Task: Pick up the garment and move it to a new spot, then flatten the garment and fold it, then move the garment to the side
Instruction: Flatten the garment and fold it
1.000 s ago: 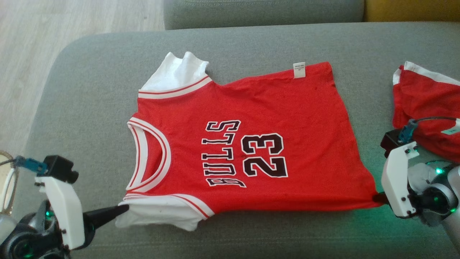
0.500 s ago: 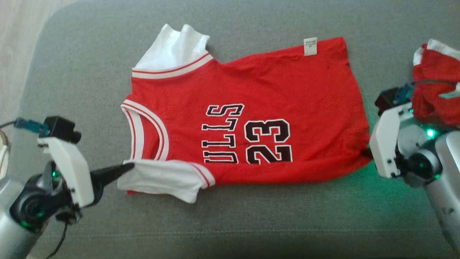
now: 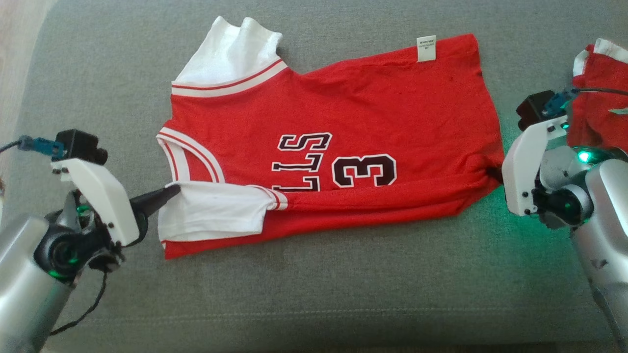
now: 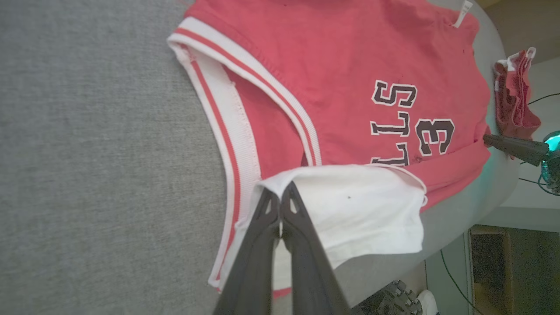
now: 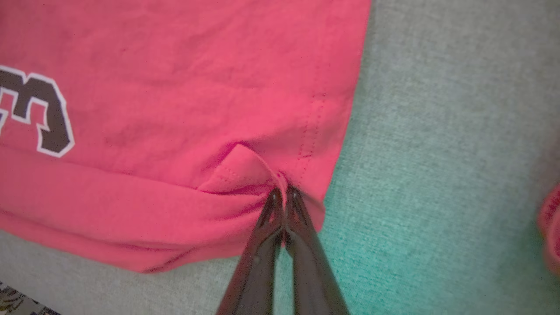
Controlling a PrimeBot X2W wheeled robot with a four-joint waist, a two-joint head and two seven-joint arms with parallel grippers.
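Red jersey (image 3: 368, 98) w/ white ribbed trim (image 3: 223, 88), near edge folded, grey woven cushion (image 3: 343, 294)

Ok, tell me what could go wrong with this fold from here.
1. The left gripper pinches only the edge of the white sleeve, and the right gripper only a hem corner of the jersey; either could slip out.
2. Cloth bunches at the right grip, so the fold may set creased or skewed.
3. The second red garment lies close by the right arm and might get dragged.
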